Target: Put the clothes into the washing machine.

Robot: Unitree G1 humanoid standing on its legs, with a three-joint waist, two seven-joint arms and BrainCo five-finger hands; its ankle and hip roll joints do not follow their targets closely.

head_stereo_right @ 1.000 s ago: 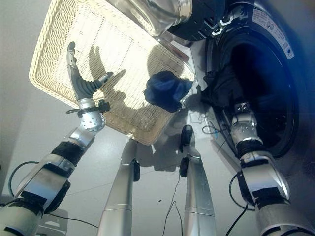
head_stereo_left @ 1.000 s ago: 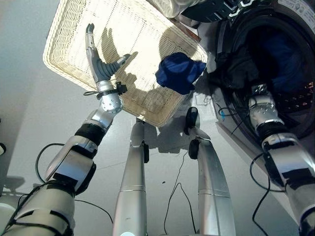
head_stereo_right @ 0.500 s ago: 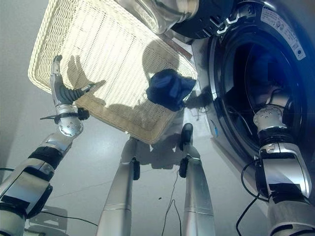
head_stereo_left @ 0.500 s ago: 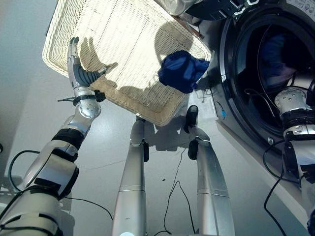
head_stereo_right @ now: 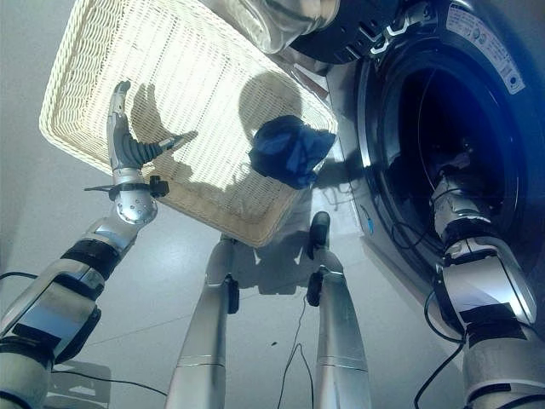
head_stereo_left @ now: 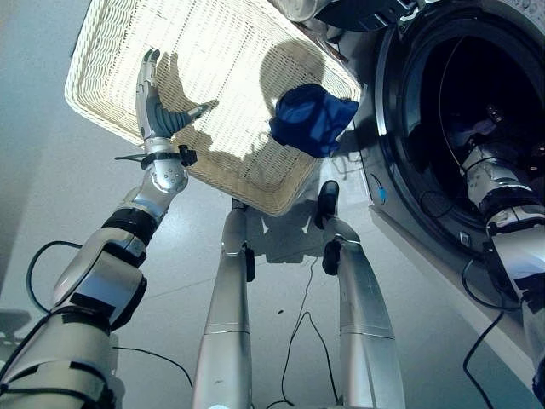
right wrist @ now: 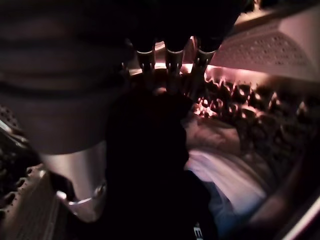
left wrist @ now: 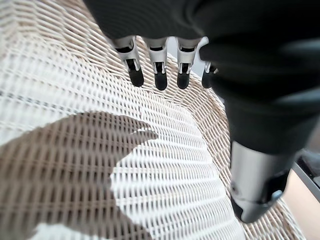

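With the left hand (head_stereo_left: 156, 111) spread empty over the wicker basket (head_stereo_left: 111, 51) and the right hand (right wrist: 167, 62) inside the washing machine drum (head_stereo_left: 464, 94), its grasp untellable, the blue garment (head_stereo_left: 311, 119) draped on the basket's right rim could be dislodged onto the floor.

a pale grey floor (head_stereo_left: 51, 196) lies beneath.

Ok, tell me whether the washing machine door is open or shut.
Open: the washing machine drum gapes dark, and the right hand reaches inside it.
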